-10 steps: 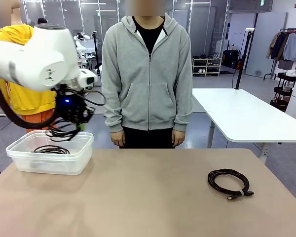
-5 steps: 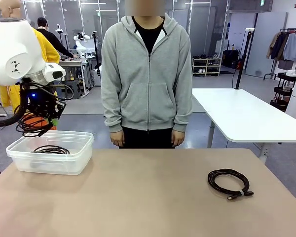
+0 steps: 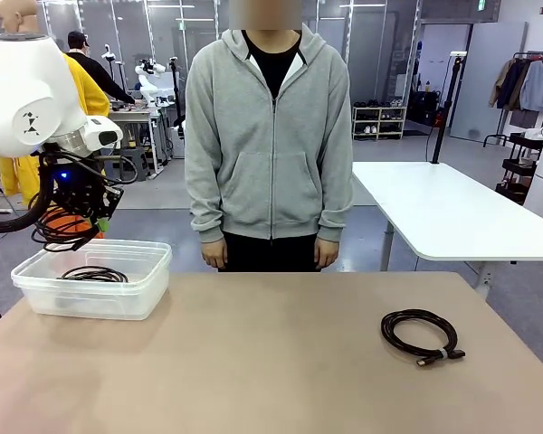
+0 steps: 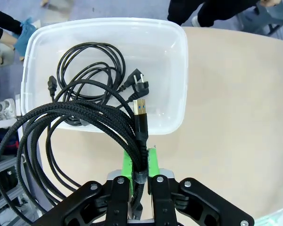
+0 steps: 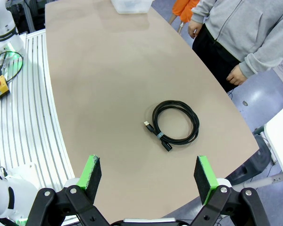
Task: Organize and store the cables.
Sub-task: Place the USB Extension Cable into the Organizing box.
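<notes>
Left gripper (image 4: 139, 157) clamped on the braided cable (image 4: 99, 113), over the bin (image 4: 155, 61).
Bin lies straight ahead of the fingers, 1 cable (image 4: 60, 66) already inside. The held loops spill past the bin's rim on 1 side (could snag on release), so I'd shift toward bin centre first. 1 more coil (image 3: 386, 330) lies on the table (image 3: 253, 362), right side, nearest the right gripper (image 5: 147, 165), which is spread wide and empty.

Black braided cable (image 4: 141, 141); translucent white tub (image 4: 104, 21); tan table (image 3: 253, 362); green pads (image 5: 91, 170)
</notes>
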Controlling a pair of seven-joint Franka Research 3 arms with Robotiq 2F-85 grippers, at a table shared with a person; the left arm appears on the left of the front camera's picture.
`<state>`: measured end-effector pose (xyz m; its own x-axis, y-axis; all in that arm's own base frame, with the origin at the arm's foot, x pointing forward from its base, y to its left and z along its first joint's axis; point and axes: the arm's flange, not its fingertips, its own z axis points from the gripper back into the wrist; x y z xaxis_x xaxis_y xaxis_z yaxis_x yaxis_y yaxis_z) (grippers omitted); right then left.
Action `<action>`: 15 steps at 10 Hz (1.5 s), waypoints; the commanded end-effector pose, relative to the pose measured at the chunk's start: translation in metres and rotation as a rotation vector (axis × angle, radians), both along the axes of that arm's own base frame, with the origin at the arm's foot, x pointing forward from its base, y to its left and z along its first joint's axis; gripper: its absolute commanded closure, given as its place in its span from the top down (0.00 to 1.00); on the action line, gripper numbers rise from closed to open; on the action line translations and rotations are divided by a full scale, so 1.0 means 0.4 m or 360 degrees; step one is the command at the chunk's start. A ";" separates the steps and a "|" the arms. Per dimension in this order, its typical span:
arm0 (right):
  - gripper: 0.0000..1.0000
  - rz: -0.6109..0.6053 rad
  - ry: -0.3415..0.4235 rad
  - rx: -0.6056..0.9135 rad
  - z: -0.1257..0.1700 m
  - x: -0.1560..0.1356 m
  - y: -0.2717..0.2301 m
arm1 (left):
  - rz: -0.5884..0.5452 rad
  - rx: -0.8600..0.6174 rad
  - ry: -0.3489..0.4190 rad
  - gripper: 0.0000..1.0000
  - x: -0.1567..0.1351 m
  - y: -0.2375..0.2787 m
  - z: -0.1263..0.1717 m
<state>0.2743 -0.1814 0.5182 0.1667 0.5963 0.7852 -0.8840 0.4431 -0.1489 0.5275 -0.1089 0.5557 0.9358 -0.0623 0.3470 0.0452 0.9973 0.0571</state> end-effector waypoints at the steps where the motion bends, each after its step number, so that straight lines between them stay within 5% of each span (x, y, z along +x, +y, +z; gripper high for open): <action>1: 1.00 0.0002 0.0000 -0.0005 0.001 0.000 0.003 | 0.0052 0.0089 0.0046 0.15 0.048 0.036 -0.012; 6: 1.00 0.0002 0.0000 -0.0005 0.001 0.000 0.003 | 0.0106 0.0129 0.0162 0.15 0.249 0.152 -0.154; 12: 1.00 0.0002 0.0000 -0.0005 0.001 0.000 0.003 | 0.0268 0.0100 0.0297 0.15 0.337 0.183 -0.318; 15: 1.00 0.0002 0.0000 -0.0005 0.001 0.000 0.003 | 0.0287 0.0103 0.0277 0.83 0.330 0.182 -0.311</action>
